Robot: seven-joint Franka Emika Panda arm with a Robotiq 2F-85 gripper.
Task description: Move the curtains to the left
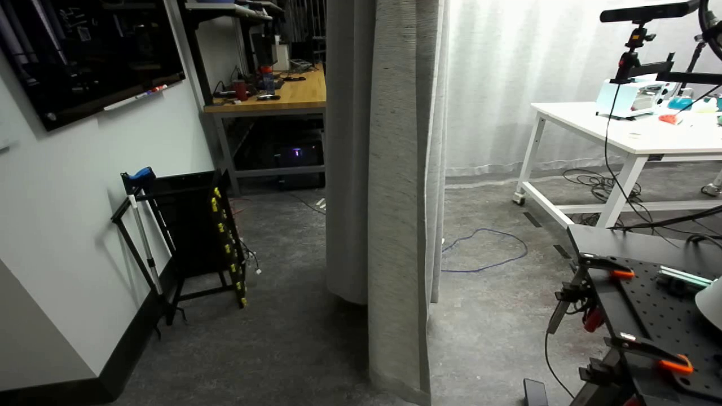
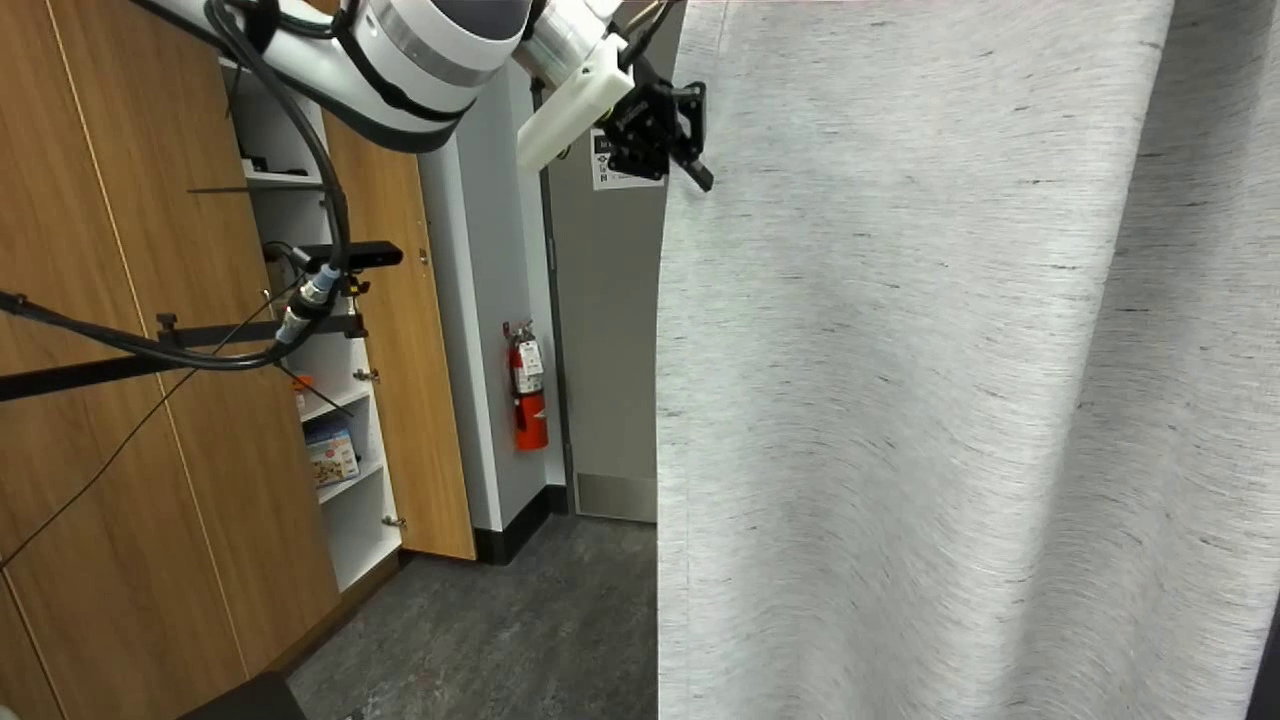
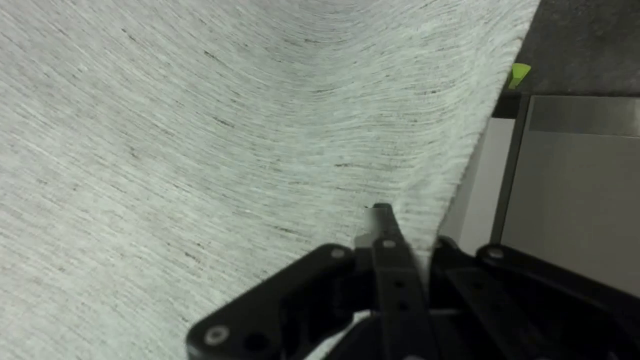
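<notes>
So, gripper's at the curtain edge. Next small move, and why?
I'd try a short, gentle pull leftward, jaws shut. In the wrist view the gripper looks closed on the curtain at its edge, catching only a narrow strip, so a hard tug might slip.

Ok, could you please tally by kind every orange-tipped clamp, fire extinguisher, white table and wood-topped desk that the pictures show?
Orange-tipped clamps: 2
Fire extinguisher: 1
White table: 1
Wood-topped desk: 1
Total: 5

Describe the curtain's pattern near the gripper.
The curtain is pale grey with dark flecks, clearest in the wrist view.
</notes>
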